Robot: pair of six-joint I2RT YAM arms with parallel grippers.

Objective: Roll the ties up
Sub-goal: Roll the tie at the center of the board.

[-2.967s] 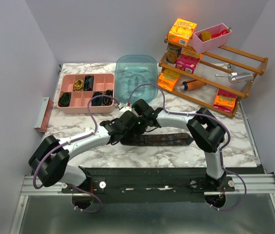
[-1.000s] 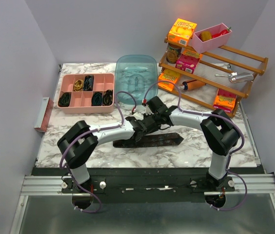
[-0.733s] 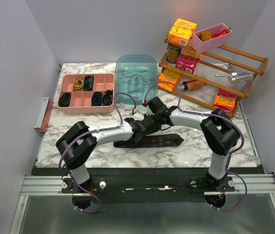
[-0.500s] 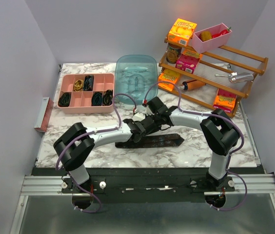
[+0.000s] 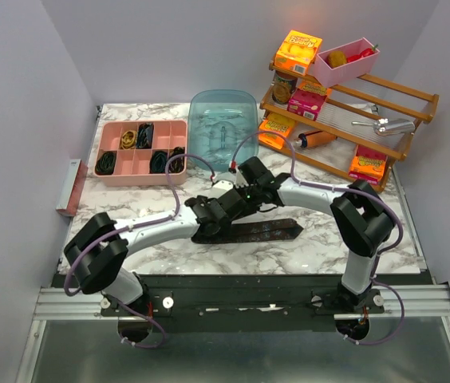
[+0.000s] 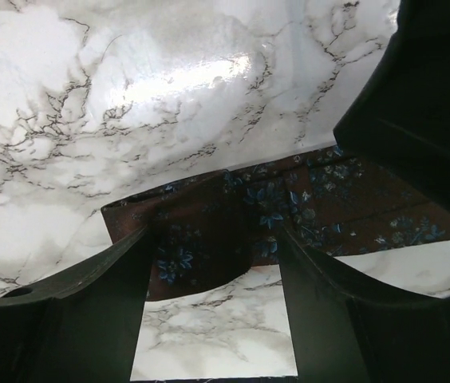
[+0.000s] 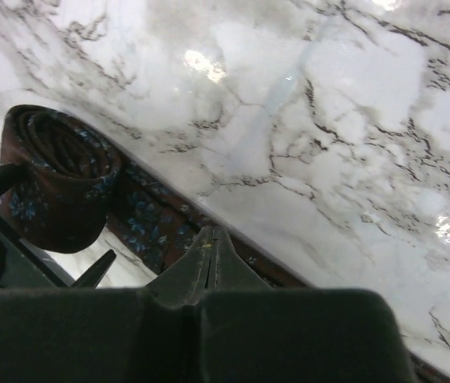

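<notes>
brown patterned tie (image 5: 265, 230) on the marble counter (image 5: 400, 231), partly rolled: tight coil (image 7: 57, 179) at one end, the rest flat. left tool (image 6: 213, 247) fingers apart, astride the coil, apparently not clamping it. right tool (image 7: 209, 239) fingers together, tip over the flat strip. pink tray (image 5: 141, 182) holds other rolled ties (image 5: 105, 163). judgement: a good length left to wind.

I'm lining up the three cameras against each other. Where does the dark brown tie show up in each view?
Top external: the brown tie lies flat across the middle of the marble tabletop.
Left wrist: lower centre, a flat flower-patterned band.
Right wrist: left side, its rolled end, with a flat strip trailing to the lower right.
Shared landmark: the veined white marble under the tie in every view.
</notes>
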